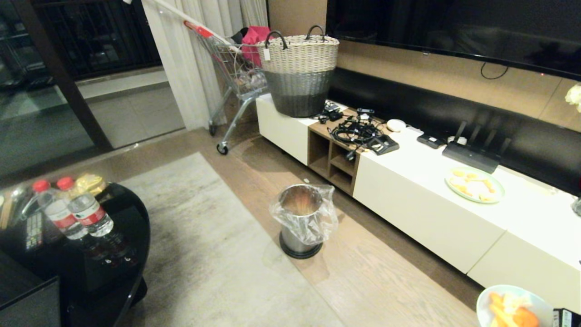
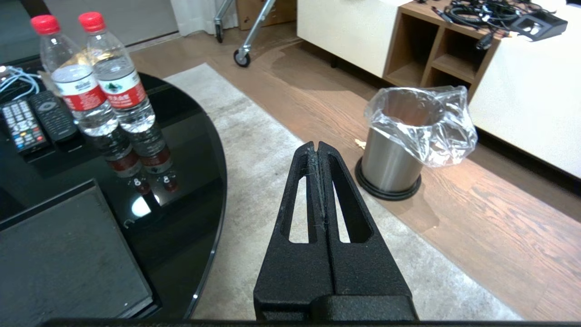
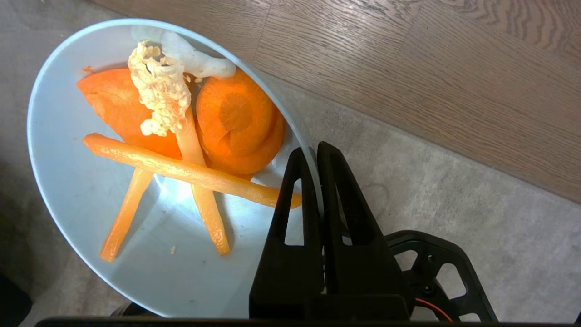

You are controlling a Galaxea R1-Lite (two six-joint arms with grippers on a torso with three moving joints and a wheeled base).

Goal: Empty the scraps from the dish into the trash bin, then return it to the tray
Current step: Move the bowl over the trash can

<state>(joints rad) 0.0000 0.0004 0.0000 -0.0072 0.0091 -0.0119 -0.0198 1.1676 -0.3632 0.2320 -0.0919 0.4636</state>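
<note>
The right gripper [image 3: 314, 152] had its jaws clenched on the rim of the dish [image 3: 81, 190], scraps [image 3: 190, 131] inside, well apart from the trash bin [image 1: 302, 220]. The left gripper [image 2: 317, 147] was closed, empty.

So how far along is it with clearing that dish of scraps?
Picked up: the right gripper is shut on the dish rim. In hand: carrying it, scraps still inside, above the floor. Left: reach the trash bin, whose liner looks empty, tip the scraps in, then return the dish to the tray.
</note>
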